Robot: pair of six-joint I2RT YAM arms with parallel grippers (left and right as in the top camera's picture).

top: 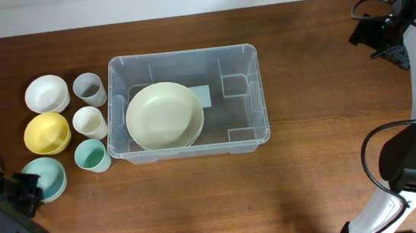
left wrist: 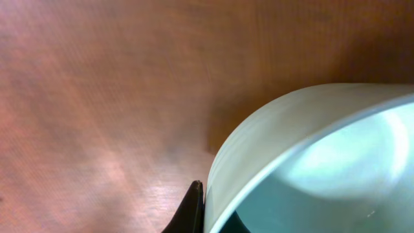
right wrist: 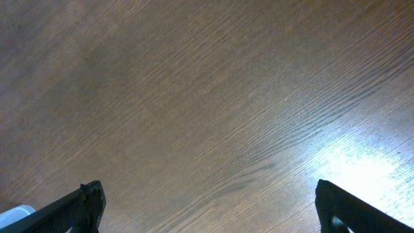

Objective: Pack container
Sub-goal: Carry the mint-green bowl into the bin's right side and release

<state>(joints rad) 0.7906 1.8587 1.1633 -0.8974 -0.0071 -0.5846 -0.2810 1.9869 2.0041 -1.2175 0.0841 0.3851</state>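
The clear container (top: 260, 88) stands mid-table with a large cream bowl (top: 164, 114) inside its left half and a white label (top: 203, 96) on its base. My left gripper (top: 29, 187) is at the front left, on the rim of a teal bowl (top: 49, 174). In the left wrist view one dark finger (left wrist: 194, 207) presses the outside of the teal bowl's wall (left wrist: 272, 136), and a dark shape shows just inside the rim. My right gripper (top: 384, 38) is open and empty over bare wood at the far right; its two fingers stand wide apart in the right wrist view (right wrist: 207, 194).
Left of the container stand a white bowl (top: 46, 93), a yellow bowl (top: 46, 132), a grey cup (top: 89, 88), a white cup (top: 89, 122) and a teal cup (top: 91, 154). The container's right half holds nothing. Black cables hang by the right arm.
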